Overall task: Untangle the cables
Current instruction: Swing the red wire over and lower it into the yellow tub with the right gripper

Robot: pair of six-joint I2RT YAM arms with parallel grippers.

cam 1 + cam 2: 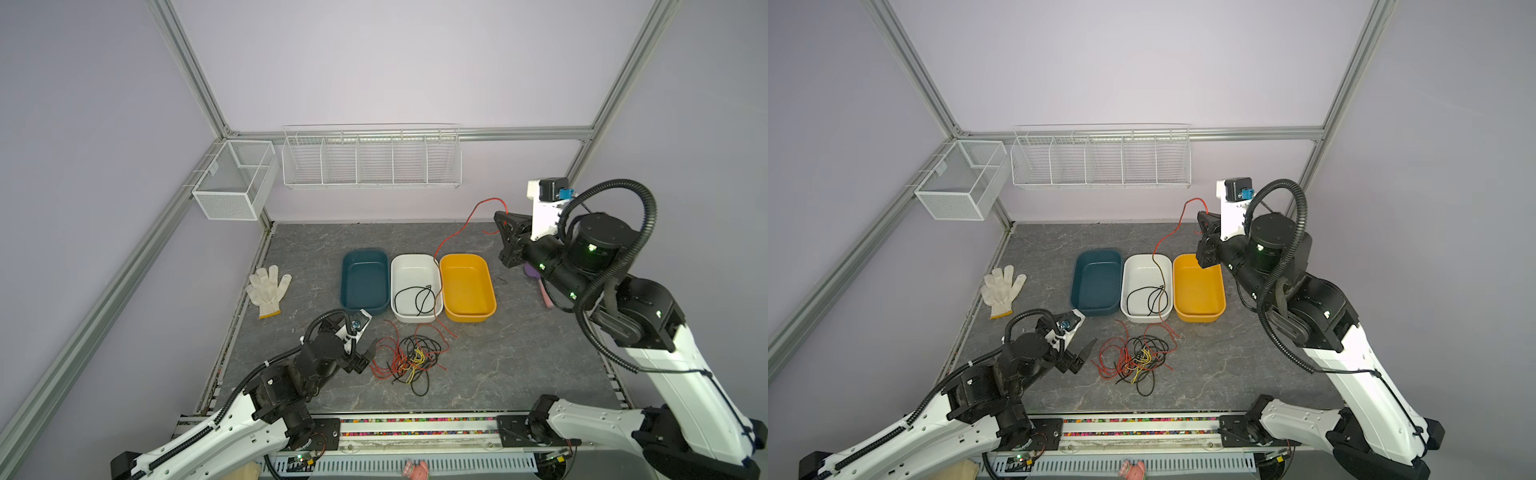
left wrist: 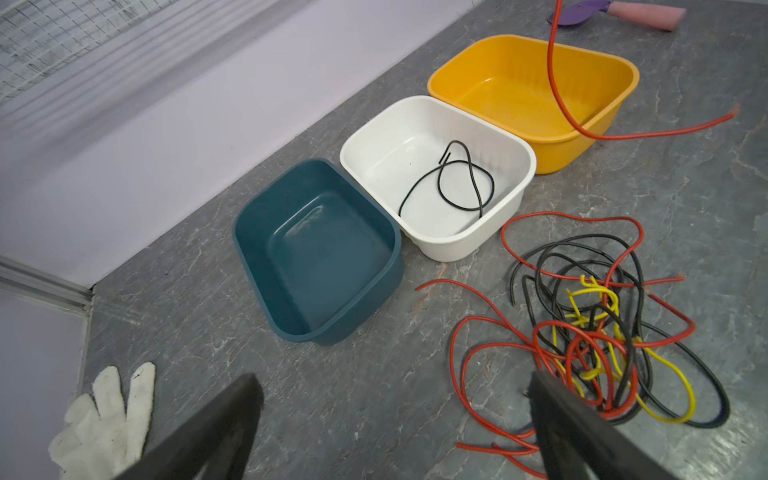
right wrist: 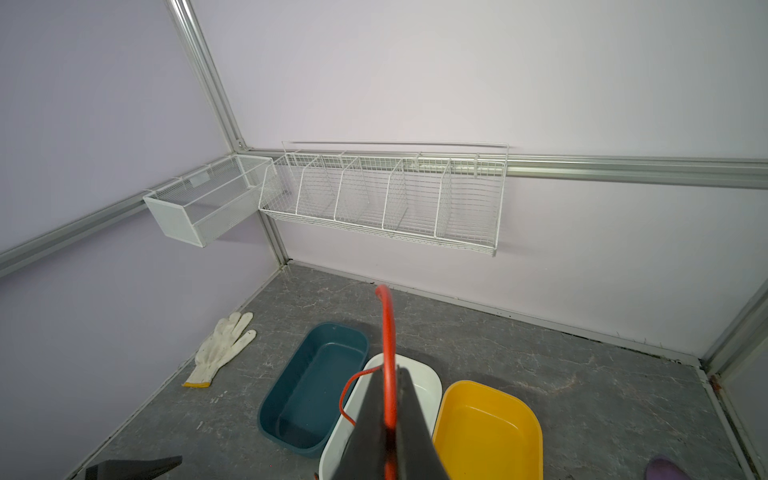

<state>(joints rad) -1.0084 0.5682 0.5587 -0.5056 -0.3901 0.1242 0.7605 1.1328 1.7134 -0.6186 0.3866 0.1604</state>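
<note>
The cables point(image 1: 411, 357) point(image 1: 1138, 358) lie in a tangle of red, black and yellow wires point(image 2: 602, 332) on the grey table, in front of three tubs. My left gripper point(image 1: 365, 355) point(image 1: 1081, 355) point(image 2: 395, 380) hovers open just left of the tangle, holding nothing. Raised at the back right, my right gripper point(image 1: 503, 218) point(image 1: 1202, 218) point(image 3: 390, 370) is shut on a red cable point(image 1: 465, 226) point(image 1: 1177, 232) point(image 3: 388, 328). That cable hangs down over the tubs, its loose end in the air. A black cable point(image 1: 415, 297) point(image 2: 457, 183) lies inside the white tub.
A blue tub point(image 1: 365, 252) and a yellow tub point(image 1: 465, 256) flank the white one. A white glove point(image 1: 268, 289) lies at the left. Wire baskets point(image 1: 370, 160) and a mesh box point(image 1: 235, 178) hang on the walls. A purple and pink tool point(image 2: 623, 10) lies under the right arm.
</note>
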